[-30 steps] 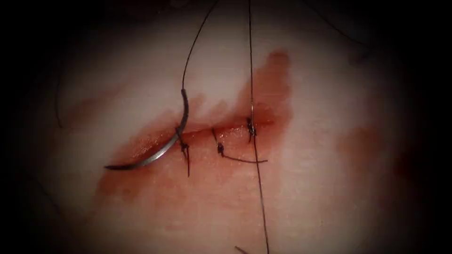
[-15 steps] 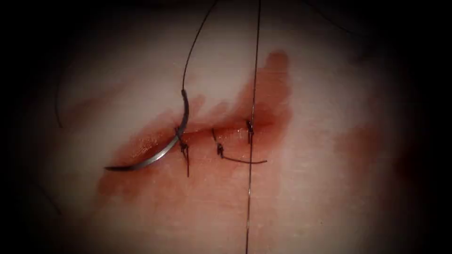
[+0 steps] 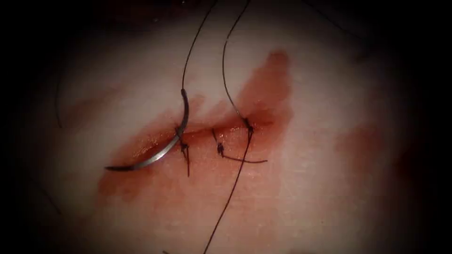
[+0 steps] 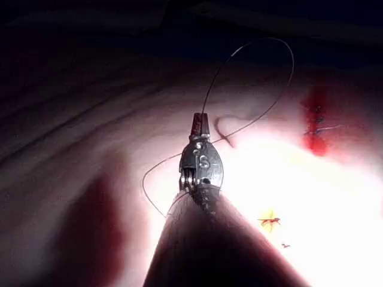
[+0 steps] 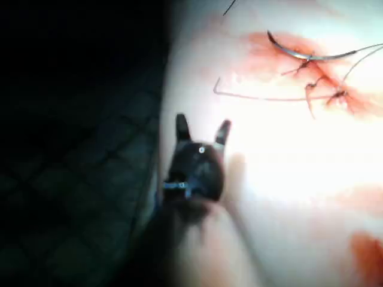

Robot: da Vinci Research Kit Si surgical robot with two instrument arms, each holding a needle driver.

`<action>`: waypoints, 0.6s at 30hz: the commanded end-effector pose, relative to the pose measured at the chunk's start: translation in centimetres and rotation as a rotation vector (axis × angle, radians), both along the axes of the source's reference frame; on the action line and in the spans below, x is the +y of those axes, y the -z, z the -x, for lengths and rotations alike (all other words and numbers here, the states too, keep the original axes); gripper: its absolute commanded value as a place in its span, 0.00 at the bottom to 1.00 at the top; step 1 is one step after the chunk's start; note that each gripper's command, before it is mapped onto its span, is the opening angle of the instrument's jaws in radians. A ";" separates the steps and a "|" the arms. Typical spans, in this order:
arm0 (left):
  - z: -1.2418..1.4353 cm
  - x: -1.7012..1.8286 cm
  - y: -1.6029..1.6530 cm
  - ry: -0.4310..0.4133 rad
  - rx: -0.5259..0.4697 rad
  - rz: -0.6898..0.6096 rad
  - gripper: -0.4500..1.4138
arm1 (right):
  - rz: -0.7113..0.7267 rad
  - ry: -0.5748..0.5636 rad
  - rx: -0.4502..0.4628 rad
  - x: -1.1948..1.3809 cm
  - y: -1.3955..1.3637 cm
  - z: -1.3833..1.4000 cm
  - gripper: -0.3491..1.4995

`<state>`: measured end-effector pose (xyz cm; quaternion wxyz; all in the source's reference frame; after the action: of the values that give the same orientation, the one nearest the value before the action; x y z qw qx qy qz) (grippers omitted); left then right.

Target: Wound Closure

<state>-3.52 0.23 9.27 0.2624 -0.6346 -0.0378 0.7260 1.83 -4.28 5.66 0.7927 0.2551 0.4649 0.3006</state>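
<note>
The curved needle [image 3: 162, 151] lies loose on the tissue [image 3: 329, 188] across the left end of the cut [image 3: 207, 129], its tip out to the left and its thread end up above the cut. No tool holds it. Its thread [image 3: 190, 51] runs up and away. A second strand [image 3: 224, 70] bows slackly through the rightmost stitch [image 3: 248, 128] and trails down. The left tool [image 4: 200, 124] is shut on the thread [image 4: 263, 45], far from the stitched cut [image 4: 316, 122]. The right tool [image 5: 202, 128] stands open, holding nothing, short of the needle [image 5: 293, 52].
Two more knotted stitches [image 3: 183, 146] [image 3: 220, 149] with cut thread tails sit along the cut. Red fluid [image 3: 268, 80] stains the tissue around the cut and above its right end. A loose thread end [image 5: 216, 89] lies on the tissue beyond the right tool.
The strand through the rightmost stitch was straight and taut; now it hangs slack and bows to the left. The needle has not moved.
</note>
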 end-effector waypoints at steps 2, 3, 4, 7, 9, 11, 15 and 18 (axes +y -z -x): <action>0.06 0.03 0.22 -0.011 -0.022 0.007 0.00 | -0.016 -0.025 0.010 0.23 -0.02 0.10 0.78; 0.07 0.03 0.28 -0.016 -0.030 0.008 0.00 | -0.012 -0.048 0.006 0.34 -0.07 0.10 0.77; 0.08 0.03 0.35 -0.019 -0.034 0.009 0.00 | -0.006 -0.070 0.003 0.42 -0.12 0.09 0.77; 0.11 0.01 0.52 -0.030 -0.047 0.013 0.00 | 0.011 -0.134 -0.012 0.68 -0.32 0.02 0.78; 0.14 0.00 0.60 -0.035 -0.053 0.012 0.00 | 0.021 -0.188 -0.041 0.87 -0.45 -0.05 0.83; 0.16 -0.01 0.65 -0.037 -0.055 0.015 0.00 | 0.033 -0.232 -0.059 1.03 -0.55 -0.12 0.84; 0.18 -0.03 0.66 -0.045 -0.062 0.015 0.00 | 0.042 -0.286 -0.076 1.36 -0.77 -0.38 0.90; 0.17 -0.04 0.66 -0.048 -0.064 0.015 0.00 | 0.043 -0.295 -0.078 1.45 -0.90 -0.54 0.91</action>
<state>-3.64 0.18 8.56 0.2394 -0.6578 -0.0563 0.7119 2.30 -2.79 6.50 0.7627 0.1542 0.4718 0.4146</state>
